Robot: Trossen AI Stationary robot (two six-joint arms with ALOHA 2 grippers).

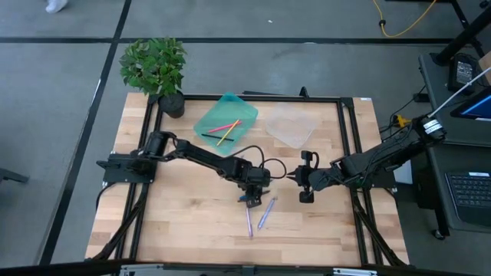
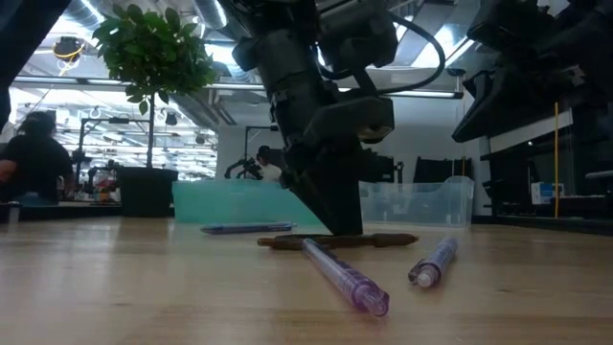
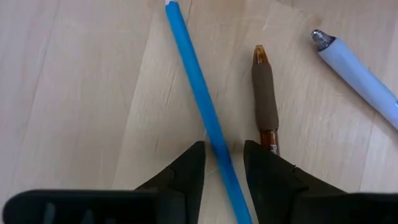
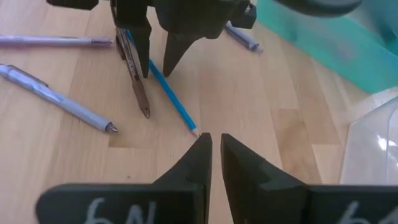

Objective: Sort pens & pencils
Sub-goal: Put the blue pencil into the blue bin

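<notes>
A thin blue pencil (image 3: 198, 87) lies flat on the wooden table. My left gripper (image 3: 224, 146) points steeply down over it, open, with one finger on either side of the pencil's shaft. A brown pen (image 3: 265, 93) lies just outside one finger. Two lavender pens (image 1: 248, 221) (image 1: 267, 213) lie nearer the table's front edge. My right gripper (image 4: 216, 137) hangs shut to the right of the group, above the table, with nothing between its fingers. Pink and yellow pencils (image 1: 222, 129) lie in a teal tray (image 1: 207, 119).
A clear tray (image 1: 291, 126) sits right of the teal one at the back. A potted plant (image 1: 157, 73) stands at the far left corner. Another pen (image 4: 242, 37) lies beyond my left gripper (image 4: 155, 59). Black rails (image 1: 253, 97) frame the table.
</notes>
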